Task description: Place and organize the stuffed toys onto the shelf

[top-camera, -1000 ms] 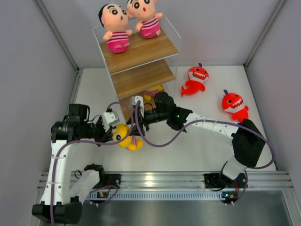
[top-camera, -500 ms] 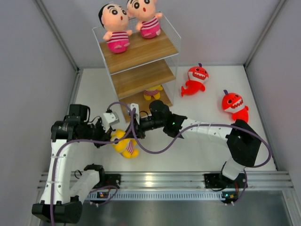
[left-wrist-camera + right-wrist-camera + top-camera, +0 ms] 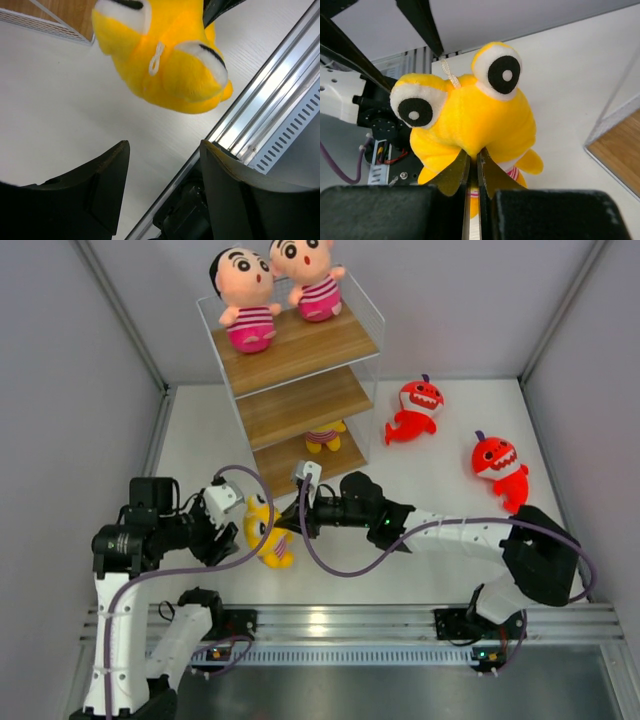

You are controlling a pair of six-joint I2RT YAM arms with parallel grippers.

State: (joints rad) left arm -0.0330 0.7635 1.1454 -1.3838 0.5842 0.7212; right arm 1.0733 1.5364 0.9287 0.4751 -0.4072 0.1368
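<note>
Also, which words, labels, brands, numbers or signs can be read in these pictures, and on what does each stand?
None can be read.
The yellow doll carries only a plain white loop, with no printed tag in view.
The shelf shows bare wood and wire, without any label.

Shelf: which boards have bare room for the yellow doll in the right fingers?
The middle board shows bare along its whole visible strip. The top board is free only at its front, before the two boy dolls. The bottom board has a bare left part beside the other yellow doll, close to the right fingers.
</note>
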